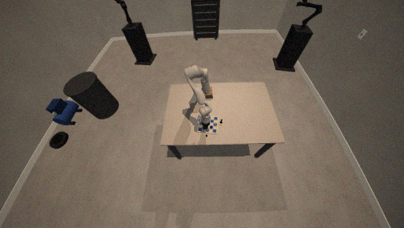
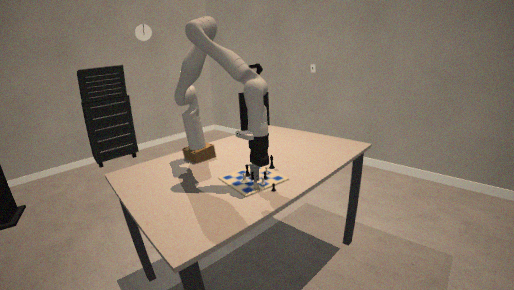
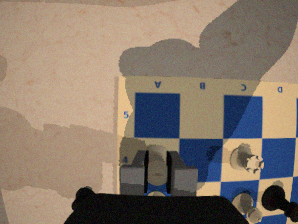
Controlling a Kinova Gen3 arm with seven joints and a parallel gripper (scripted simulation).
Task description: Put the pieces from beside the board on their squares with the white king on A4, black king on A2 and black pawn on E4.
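The white king (image 3: 157,172) is between the fingers of the gripper (image 1: 205,130) (image 2: 255,181) (image 3: 157,165), over square A4 of the chessboard (image 1: 216,130) (image 2: 282,178) (image 3: 200,112). We see the claw pinching the piece from two sides, with a pad on either flank. Whether the king's base touches the square we cannot tell, since the wrist view looks down on it and the outer views show it too small.

The arm (image 1: 197,91) (image 2: 220,50) reaches out from its brown base block (image 1: 209,95) (image 2: 207,155) and points its wrist down at the board. We find the black king (image 1: 221,121) (image 2: 271,161) upright on the table (image 1: 251,114) (image 2: 320,150), just beside the board. The black pawn (image 1: 206,135) (image 2: 273,188) also stands off the board, along another side, nearer the table's long front edge (a small dark dot from above, but clear enough from the side).

In the wrist view, we make out a white rook (image 3: 254,164) on C4, a pale piece (image 3: 245,202) on C3 and a dark piece (image 3: 274,196) on D3. Another pale shape shows just below the fingers, mostly hidden by the gripper's body. A5 and B5 carry no piece.
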